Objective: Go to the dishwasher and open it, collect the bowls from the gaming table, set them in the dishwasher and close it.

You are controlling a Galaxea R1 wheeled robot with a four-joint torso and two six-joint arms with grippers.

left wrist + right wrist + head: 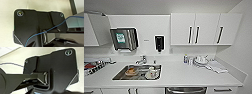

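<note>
A white kitchen counter with a steel sink at 9 o'clock faces the robot, the closed stainless dishwasher at 6 o'clock below, its handle running crosswise; finger state and nearer arm cannot be told.

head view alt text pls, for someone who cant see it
A white kitchen counter seen from above, with a steel sink holding dishes and the dishwasher top edge just below the counter. White wall cupboards, a paper towel dispenser and a soap dispenser hang above.
</note>
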